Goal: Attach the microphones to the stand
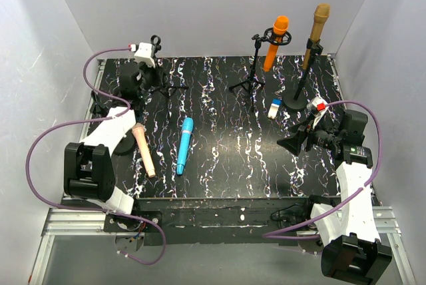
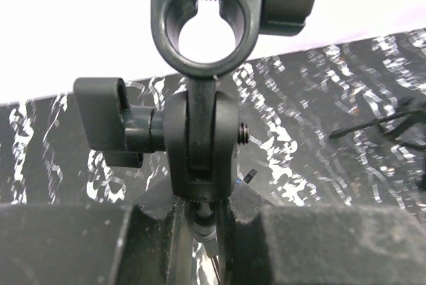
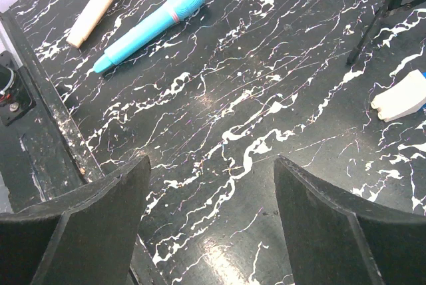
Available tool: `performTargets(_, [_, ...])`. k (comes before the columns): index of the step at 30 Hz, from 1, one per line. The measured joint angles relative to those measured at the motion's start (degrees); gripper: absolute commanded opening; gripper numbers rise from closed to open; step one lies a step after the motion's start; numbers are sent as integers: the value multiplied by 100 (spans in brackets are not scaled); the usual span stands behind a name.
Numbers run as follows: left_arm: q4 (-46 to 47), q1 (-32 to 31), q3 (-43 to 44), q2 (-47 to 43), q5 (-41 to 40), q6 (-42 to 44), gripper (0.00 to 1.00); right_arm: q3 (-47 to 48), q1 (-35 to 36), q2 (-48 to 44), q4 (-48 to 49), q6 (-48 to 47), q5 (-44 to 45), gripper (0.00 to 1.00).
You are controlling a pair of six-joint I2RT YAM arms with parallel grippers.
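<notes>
My left gripper (image 1: 145,57) at the back left is shut on the shaft of a black microphone stand (image 1: 156,44), just under its swivel joint (image 2: 200,138). The stand's ring clip (image 2: 206,18) is empty. The light blue microphone (image 1: 184,144) and the pale pink-beige microphone (image 1: 143,150) lie flat on the table at the near left. Both also show in the right wrist view, blue (image 3: 150,26) and pink (image 3: 100,2). The orange microphone (image 1: 278,40) sits in a tripod stand (image 1: 251,78). The gold-bronze microphone (image 1: 318,26) sits in a round-base stand (image 1: 295,102). My right gripper (image 1: 296,140) is open and empty above the table (image 3: 210,185).
A small blue-and-white block (image 1: 275,107) lies between the two back stands, and shows at the right of the right wrist view (image 3: 399,102). Tripod legs (image 3: 376,12) spread on the table. White walls enclose the left, back and right sides. The table's front edge (image 3: 40,105) lies near my right gripper.
</notes>
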Motion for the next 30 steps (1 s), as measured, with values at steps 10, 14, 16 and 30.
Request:
performTargets(10, [-151,-439,396,-459,1871,-452,0,0,0,11,0,0,0,82])
performTargets(14, [-400,-1355,400,-516,2312,-361,0,0,0,13,0,0,0,82])
performTargets(16, [-520,-1880,400,-507,2496,-317,0,0,0,26,2,0,2,82])
performTargets(30, [-927,-3899,376,98,1954,708,0,0,-33,101,2,-4,42,82])
